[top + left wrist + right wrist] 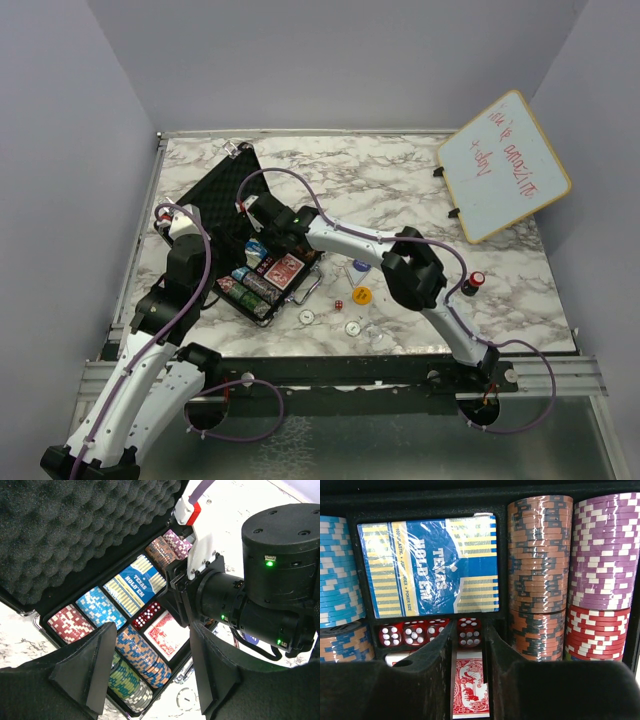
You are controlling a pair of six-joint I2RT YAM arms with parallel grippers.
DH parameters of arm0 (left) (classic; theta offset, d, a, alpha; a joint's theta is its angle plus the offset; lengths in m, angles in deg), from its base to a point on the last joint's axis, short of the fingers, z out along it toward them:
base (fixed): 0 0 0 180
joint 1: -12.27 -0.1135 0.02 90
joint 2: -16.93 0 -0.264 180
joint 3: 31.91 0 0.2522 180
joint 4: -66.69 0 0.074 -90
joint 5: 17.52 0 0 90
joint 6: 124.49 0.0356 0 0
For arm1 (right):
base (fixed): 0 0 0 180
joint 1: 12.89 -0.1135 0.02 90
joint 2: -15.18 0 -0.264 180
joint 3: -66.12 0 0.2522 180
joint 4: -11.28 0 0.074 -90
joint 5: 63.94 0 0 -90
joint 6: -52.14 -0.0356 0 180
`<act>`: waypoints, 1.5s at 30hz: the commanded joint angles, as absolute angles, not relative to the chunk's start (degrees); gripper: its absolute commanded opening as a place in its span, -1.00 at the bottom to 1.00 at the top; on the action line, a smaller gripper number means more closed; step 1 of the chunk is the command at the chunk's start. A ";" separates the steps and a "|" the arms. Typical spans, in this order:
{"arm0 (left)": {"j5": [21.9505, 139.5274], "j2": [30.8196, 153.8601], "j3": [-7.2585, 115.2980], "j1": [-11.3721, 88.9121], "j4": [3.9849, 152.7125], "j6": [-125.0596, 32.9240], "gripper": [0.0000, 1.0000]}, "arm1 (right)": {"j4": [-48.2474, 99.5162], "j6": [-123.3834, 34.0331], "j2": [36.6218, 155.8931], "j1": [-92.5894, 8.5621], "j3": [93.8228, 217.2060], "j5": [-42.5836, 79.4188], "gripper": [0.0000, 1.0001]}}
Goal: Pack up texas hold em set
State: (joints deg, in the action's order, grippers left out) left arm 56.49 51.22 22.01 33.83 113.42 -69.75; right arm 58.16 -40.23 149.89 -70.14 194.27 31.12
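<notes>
My right gripper point(469, 626) hovers with jaws a sliver apart, nothing pinched. The row of red dice with white pips point(415, 634) sits just ahead of its tips, inside the open black hard case with egg-crate foam point(75, 525). Left gripper point(152, 630) is spread wide and empty above the same tray. Dice look hard, slick and rolly, so pinch flat faces. Flat round buttons point(361, 296) lie on the marble-pattern table point(400, 180), nearer me and to the right of the right gripper (thin, take by the rim). Fingers hide most of the red card deck point(469, 680); latches unreadable.
</notes>
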 commanded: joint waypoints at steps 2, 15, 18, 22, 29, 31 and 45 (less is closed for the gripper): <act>55.16 50.80 23.16 33.99 114.38 -68.85 0.32 | 61.64 -40.46 152.09 -69.75 196.95 27.35 -0.42; 54.99 51.12 23.16 33.98 114.49 -69.03 0.32 | 61.78 -41.97 149.47 -69.62 197.70 28.00 -0.23; 54.94 51.12 23.17 33.98 114.48 -69.01 0.32 | 61.24 -42.28 148.33 -69.59 197.46 26.51 -0.19; 54.90 50.91 23.03 33.98 114.59 -68.99 0.32 | 60.91 -43.08 147.46 -69.66 197.04 26.46 -0.16; 54.82 50.94 23.00 33.98 114.64 -68.94 0.32 | 58.80 -45.82 146.49 -69.58 195.32 26.95 -0.20; 54.81 50.93 22.99 33.97 114.64 -68.94 0.32 | 57.77 -46.32 145.59 -69.55 194.34 26.51 -0.24; 54.72 50.88 22.90 33.98 114.73 -68.97 0.32 | 55.85 -49.47 145.61 -67.96 192.16 21.17 0.25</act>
State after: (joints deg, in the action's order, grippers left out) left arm 56.31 51.24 22.01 33.83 113.62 -69.75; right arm 57.62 -47.71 146.53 -68.76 193.81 25.89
